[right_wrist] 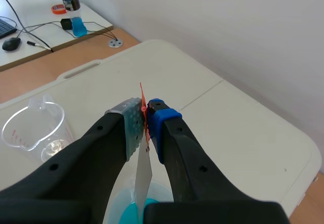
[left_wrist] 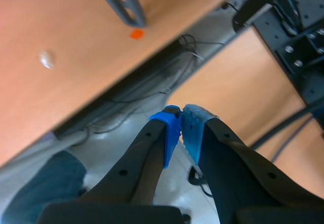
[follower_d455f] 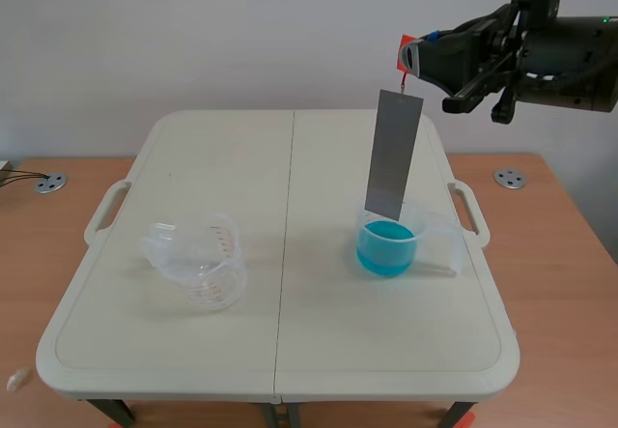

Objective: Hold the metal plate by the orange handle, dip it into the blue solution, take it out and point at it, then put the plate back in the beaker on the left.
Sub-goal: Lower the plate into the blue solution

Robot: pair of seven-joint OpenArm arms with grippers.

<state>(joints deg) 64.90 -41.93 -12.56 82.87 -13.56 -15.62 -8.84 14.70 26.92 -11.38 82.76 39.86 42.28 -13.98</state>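
Observation:
A long grey metal plate point(follower_d455f: 393, 155) hangs upright from its orange handle point(follower_d455f: 405, 49), with my right gripper point(follower_d455f: 407, 60) shut on that handle high at the table's right side. The plate's lower end hangs just over the beaker of blue solution point(follower_d455f: 387, 246). In the right wrist view my gripper point(right_wrist: 146, 117) pinches the orange handle point(right_wrist: 143, 99), the plate point(right_wrist: 143, 176) drops from it toward the blue beaker point(right_wrist: 131, 215). An empty clear beaker point(follower_d455f: 205, 267) stands at the table's left; it shows beside the right gripper too point(right_wrist: 34, 131). My left gripper point(left_wrist: 181, 126) is shut on nothing, off the table, over the floor.
The white folding table point(follower_d455f: 280, 351) has handles at both sides. A table leg point(left_wrist: 123, 4) and loose cables point(left_wrist: 147, 107) lie ahead of the left gripper. A desk with a bottle point(right_wrist: 74, 14) and a mouse point(right_wrist: 11, 43) stands beyond the table.

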